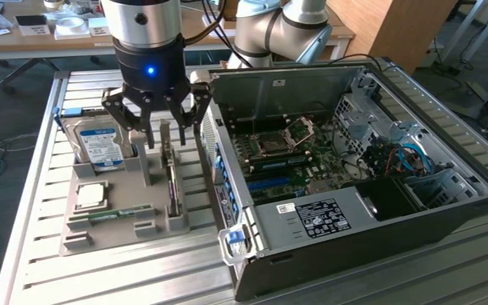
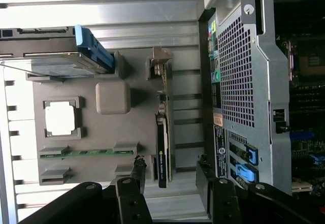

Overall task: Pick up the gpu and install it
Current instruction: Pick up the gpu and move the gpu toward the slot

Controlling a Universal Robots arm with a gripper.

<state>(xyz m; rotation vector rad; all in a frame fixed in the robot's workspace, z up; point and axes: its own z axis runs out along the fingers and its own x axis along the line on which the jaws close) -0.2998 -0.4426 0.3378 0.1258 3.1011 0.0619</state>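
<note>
Hovering over the holder tray (image 1: 117, 190) with jaws spread wide, holding nothing. Straddling the gpu (image 1: 171, 184), upright on its long edge in the tray's slot on the side toward the computer case (image 1: 329, 267). Sharing the tray: hard drive (image 1: 98, 141), processor (image 1: 89, 194), green memory stick (image 1: 112, 215). Resting on the slatted tabletop (image 1: 28, 241), tray just beside case.

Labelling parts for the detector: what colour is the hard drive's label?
Blue and white; the hard drive shows it best in the exterior view.
</note>
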